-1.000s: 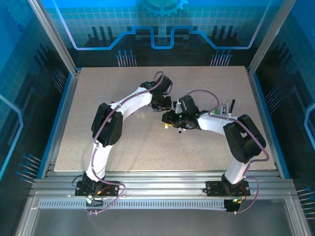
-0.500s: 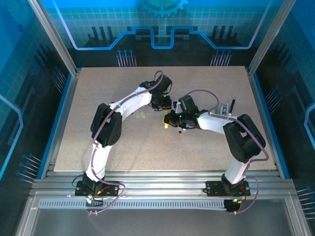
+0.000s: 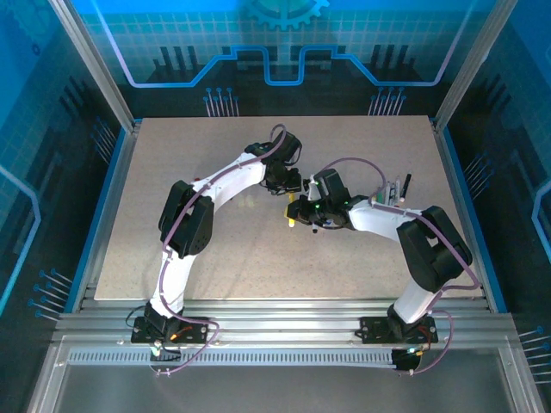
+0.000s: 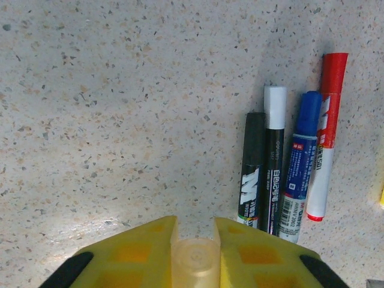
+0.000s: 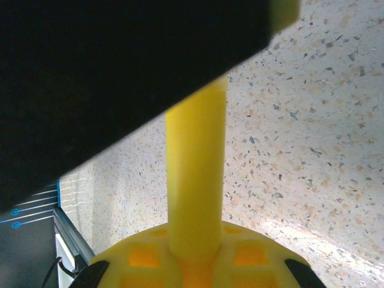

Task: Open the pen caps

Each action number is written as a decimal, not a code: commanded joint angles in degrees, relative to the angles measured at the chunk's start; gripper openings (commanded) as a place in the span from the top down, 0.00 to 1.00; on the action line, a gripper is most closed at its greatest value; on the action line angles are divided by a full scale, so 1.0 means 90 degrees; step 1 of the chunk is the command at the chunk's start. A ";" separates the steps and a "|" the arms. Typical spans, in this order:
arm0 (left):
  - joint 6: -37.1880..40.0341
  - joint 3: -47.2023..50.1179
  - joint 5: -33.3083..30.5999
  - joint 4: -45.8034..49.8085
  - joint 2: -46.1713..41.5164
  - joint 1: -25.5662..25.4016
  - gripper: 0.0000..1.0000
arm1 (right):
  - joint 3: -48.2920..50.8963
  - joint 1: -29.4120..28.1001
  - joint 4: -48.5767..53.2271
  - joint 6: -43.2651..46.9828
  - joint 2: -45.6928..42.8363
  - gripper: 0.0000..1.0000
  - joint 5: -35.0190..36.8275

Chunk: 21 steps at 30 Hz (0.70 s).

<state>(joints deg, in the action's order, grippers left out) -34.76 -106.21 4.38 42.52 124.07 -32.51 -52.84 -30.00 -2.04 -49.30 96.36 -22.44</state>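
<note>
Centrally, left gripper (image 4: 195, 227) tight on yellow cap (image 4: 195, 263), right gripper (image 5: 195, 237) tight on yellow pen (image 5: 195, 174); open table (image 3: 155, 159) leftward, edges distant.

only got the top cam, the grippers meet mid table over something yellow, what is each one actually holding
Observer: On the right wrist camera, the right gripper is shut on a yellow pen that sticks straight out from between its fingers.
Operator: and the left one
Observer: On the left wrist camera, the left gripper is shut on a pale yellow round end. Cap or barrel, I cannot tell.
Operator: what colours are the loose pens
Observer: That camera shows four side by side on the table: a black pen, a white-capped black pen, a blue pen and a red pen.
</note>
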 commanded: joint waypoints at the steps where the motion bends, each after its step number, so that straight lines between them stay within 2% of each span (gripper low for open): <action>1: -0.0123 -0.0035 0.0031 0.0048 -0.0012 0.0057 0.86 | 0.0031 -0.0112 0.0125 0.0190 -0.0231 1.00 -0.0095; 5: -0.0122 -0.0092 0.0032 0.0046 0.0033 0.0079 1.00 | 0.0089 -0.0113 0.0239 0.0265 -0.0343 1.00 -0.0066; 13: -0.0146 -0.0404 -0.0249 0.0246 0.0318 0.0191 1.00 | 0.0236 -0.0240 0.0639 0.0591 -0.0678 1.00 -0.0464; 21: -0.0143 -0.1090 -0.0365 0.0463 0.0720 0.0420 1.00 | 0.1055 -0.0516 0.1681 0.0831 -0.1668 1.00 -0.0604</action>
<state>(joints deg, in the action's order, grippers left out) -36.03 -113.62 3.84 45.95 128.60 -30.30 -45.45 -33.67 7.51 -43.83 85.14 -25.36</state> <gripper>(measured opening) 0.147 0.122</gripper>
